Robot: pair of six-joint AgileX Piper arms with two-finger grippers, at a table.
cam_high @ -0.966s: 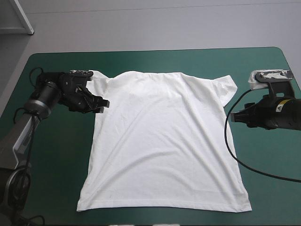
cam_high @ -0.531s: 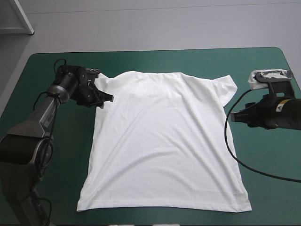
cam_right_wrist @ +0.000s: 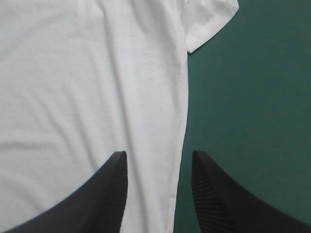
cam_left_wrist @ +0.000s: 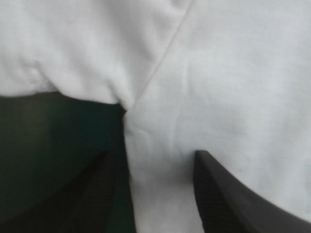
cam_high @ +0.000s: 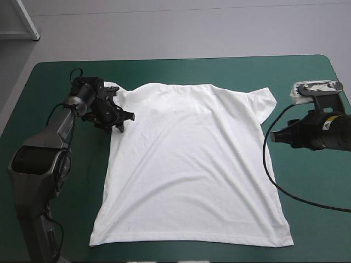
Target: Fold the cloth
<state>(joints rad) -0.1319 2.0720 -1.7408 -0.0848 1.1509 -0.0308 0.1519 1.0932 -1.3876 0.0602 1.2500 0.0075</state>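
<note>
Your left claw (cam_left_wrist: 153,155) is open, one finger over the shirt (cam_left_wrist: 218,73) and one over the teal-green cover (cam_left_wrist: 48,145), just below the sleeve. Your right claw (cam_right_wrist: 158,155) is open too, at the other side edge. The shirt lies flat, neck far, hem near. Bare cover is wide at both sides and thin at the hem.

High cam overhead, wrist cams near T-shirt (cam_high: 192,164)

- The left gripper (cam_high: 125,119) has edged farther onto the T-shirt (cam_high: 192,164), at the armpit.
- Its arm has swung inward from the table's (cam_high: 49,76) left edge.
</note>
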